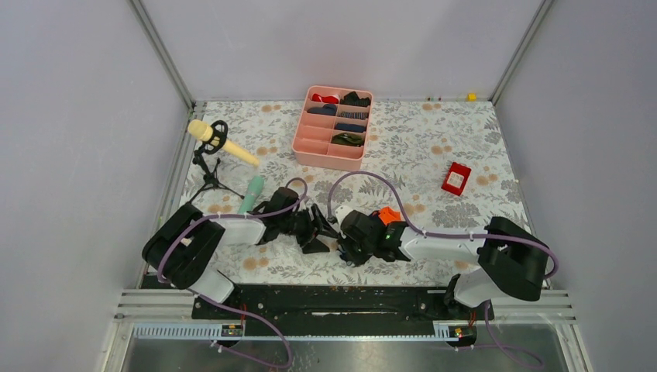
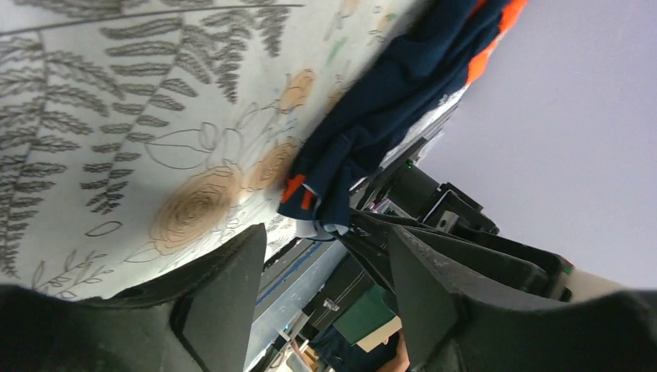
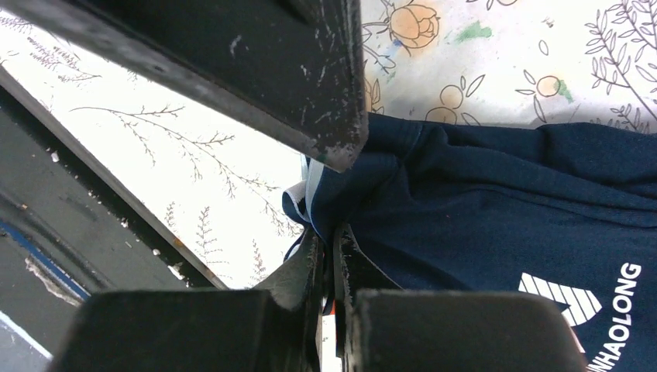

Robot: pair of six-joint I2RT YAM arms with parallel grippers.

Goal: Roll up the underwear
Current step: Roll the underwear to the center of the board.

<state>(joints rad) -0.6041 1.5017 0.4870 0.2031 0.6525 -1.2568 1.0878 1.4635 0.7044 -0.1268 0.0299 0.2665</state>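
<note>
The underwear [image 3: 503, 201] is dark navy cloth with white lettering, lying bunched on the floral table cover. In the top view only its orange waistband [image 1: 389, 215] shows, behind my right wrist. My right gripper [image 3: 329, 242] is shut on a folded navy edge of it, low at the table; in the top view the right gripper [image 1: 346, 239] is near the front middle. My left gripper [image 2: 325, 239] is open and empty, its fingers apart, just short of the garment's hanging navy and orange corner [image 2: 364, 124]. In the top view the left gripper [image 1: 321, 232] faces the right one closely.
A pink tray [image 1: 325, 161] with small rolled garments stands at the back middle. A red box [image 1: 456, 178] lies at the right. A yellow microphone on a stand [image 1: 221, 141] and a green object [image 1: 251, 194] are at the left. The black front rail [image 1: 333, 298] runs close in front of both grippers.
</note>
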